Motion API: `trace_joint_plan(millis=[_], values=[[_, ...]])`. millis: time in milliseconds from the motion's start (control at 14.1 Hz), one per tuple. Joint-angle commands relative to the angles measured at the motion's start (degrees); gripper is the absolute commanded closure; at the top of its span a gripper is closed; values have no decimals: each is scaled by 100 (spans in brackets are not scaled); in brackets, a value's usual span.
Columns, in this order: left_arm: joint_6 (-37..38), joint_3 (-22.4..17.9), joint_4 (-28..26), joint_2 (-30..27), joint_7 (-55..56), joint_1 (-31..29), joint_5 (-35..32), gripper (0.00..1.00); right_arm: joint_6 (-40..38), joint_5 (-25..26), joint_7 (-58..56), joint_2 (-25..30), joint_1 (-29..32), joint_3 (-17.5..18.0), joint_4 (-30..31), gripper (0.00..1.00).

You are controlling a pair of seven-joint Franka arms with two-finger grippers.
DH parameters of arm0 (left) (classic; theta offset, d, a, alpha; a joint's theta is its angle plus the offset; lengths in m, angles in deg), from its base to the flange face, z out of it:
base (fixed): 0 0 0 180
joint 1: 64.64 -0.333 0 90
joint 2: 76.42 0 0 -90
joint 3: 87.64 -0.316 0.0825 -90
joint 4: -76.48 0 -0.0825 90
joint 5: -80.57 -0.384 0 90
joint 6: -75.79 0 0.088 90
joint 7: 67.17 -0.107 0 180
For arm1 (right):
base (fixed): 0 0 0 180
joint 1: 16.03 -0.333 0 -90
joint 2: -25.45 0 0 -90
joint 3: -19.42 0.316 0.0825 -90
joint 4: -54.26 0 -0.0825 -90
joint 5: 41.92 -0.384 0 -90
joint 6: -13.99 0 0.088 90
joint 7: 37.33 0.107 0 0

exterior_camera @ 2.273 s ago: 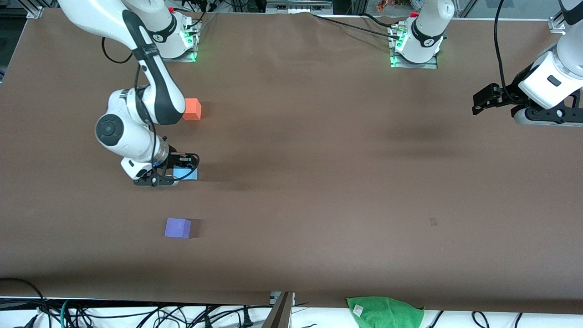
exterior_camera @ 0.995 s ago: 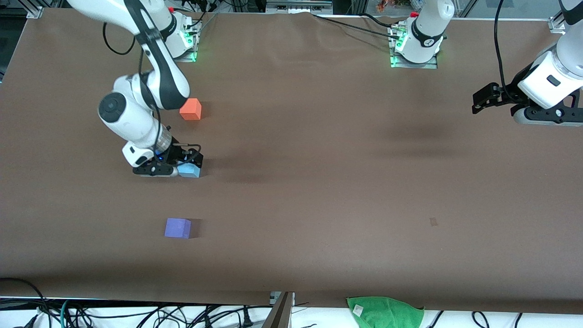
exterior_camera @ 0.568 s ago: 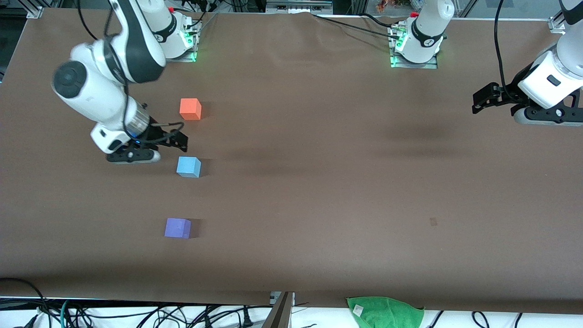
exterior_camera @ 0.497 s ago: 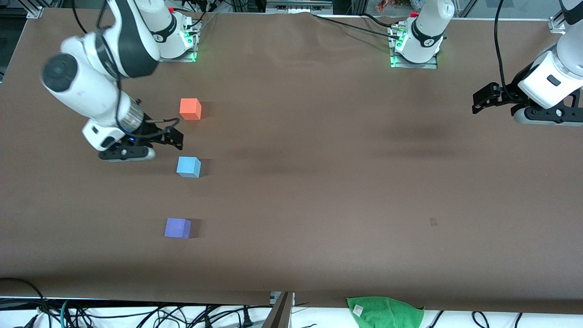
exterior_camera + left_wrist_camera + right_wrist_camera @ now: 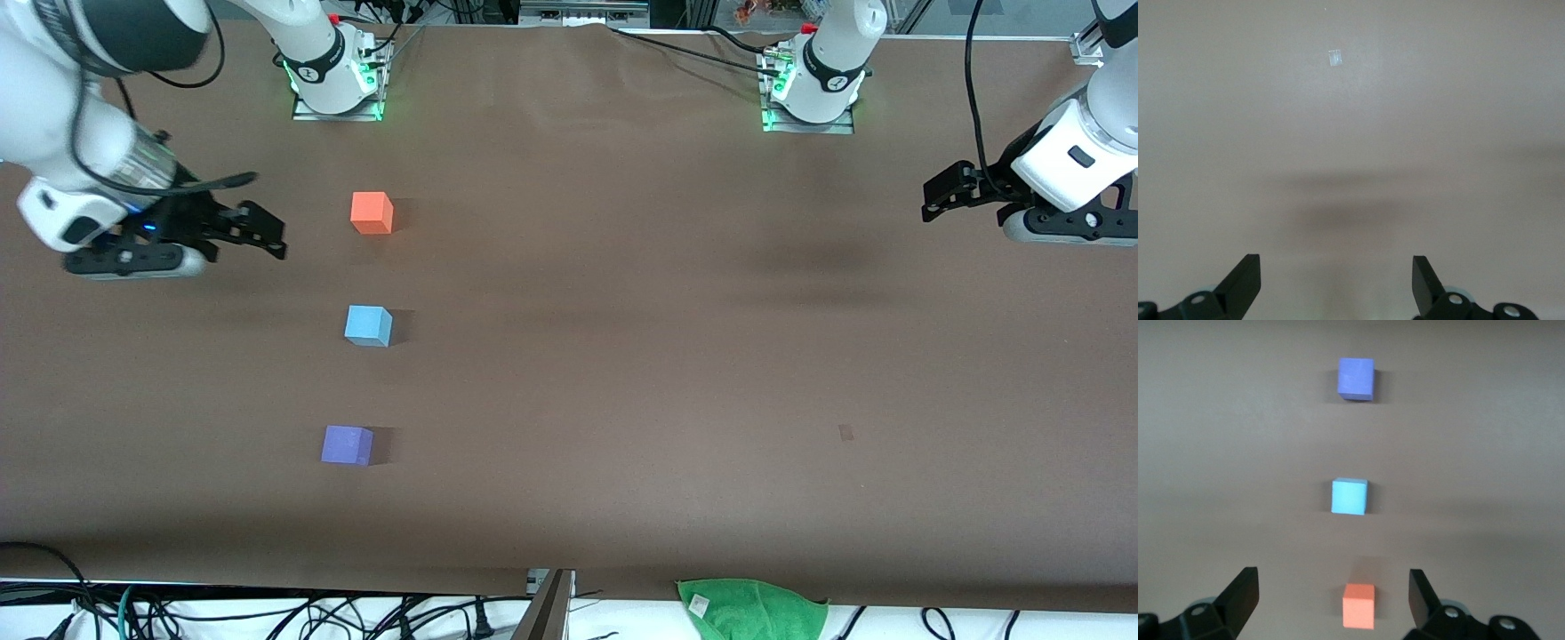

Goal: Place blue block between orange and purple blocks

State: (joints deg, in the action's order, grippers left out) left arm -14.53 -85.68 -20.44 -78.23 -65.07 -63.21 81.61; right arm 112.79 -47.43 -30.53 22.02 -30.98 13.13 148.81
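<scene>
The blue block [image 5: 367,325] [image 5: 1349,496] rests on the brown table [image 5: 622,356] in a line between the orange block [image 5: 372,213] [image 5: 1359,605] and the purple block [image 5: 347,444] [image 5: 1356,378]. The orange one lies farther from the front camera, the purple one nearer. My right gripper [image 5: 262,233] [image 5: 1331,597] hangs open and empty in the air toward the right arm's end of the table, apart from all three blocks. My left gripper [image 5: 933,197] [image 5: 1336,280] waits open and empty over bare table at the left arm's end.
A green cloth [image 5: 754,606] lies at the table's edge nearest the front camera. A small pale mark [image 5: 845,433] [image 5: 1334,57] sits on the brown cover. Cables [image 5: 178,613] run below that edge. Both arm bases [image 5: 333,67] stand along the edge farthest from the front camera.
My right gripper has let go of the blue block, risen and pulled back toward the right arm's end. The blue block stays between the other two. The left arm has not moved.
</scene>
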Motion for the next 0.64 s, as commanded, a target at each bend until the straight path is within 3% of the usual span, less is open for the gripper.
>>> trace_joint_plan(millis=[0,568], values=[[138,24,190,76,54,-3,-113,0,-343,67,-433,-71,483,330,-227,1],[138,24,190,76,54,-3,-113,0,-405,102,-434,-106,484,295,-367,1]])
